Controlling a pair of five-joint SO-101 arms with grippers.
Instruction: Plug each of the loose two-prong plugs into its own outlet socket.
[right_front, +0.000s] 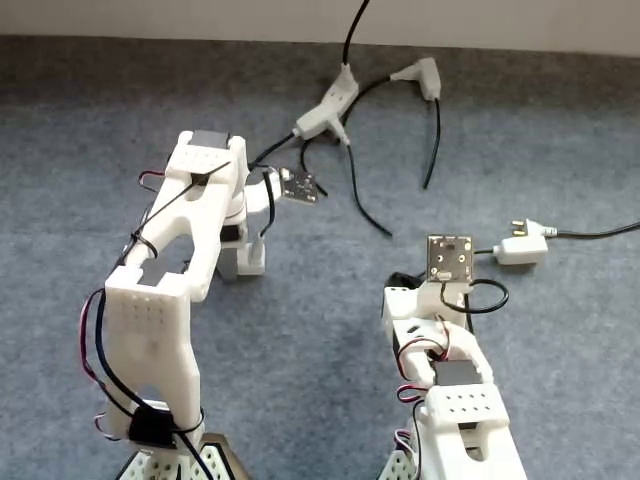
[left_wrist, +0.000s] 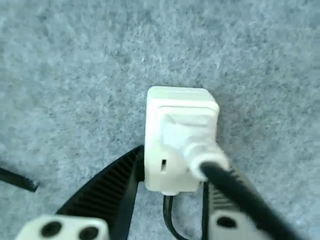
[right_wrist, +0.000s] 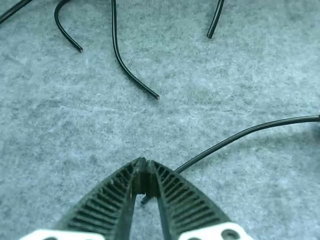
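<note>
A white outlet socket (left_wrist: 172, 120) lies on the grey carpet with a white plug (left_wrist: 192, 142) seated in it, its black cable running toward the camera. My left gripper (left_wrist: 172, 172) is closing on this socket block, one black finger (left_wrist: 117, 187) on each side. The same block (right_front: 250, 258) shows under the left arm. A loose two-prong plug (right_front: 522, 245) lies to the right of the right arm. Another plug (right_front: 420, 75) lies at the back beside a joined white plug and socket (right_front: 325, 110). My right gripper (right_wrist: 146, 172) is shut, with a thin black cable (right_wrist: 235, 137) passing under its tips.
Several loose black cable ends (right_wrist: 135, 80) lie on the carpet ahead of the right gripper. A small circuit board (right_front: 299, 185) sits beside the left arm. Bare carpet spreads across the front middle between the arms.
</note>
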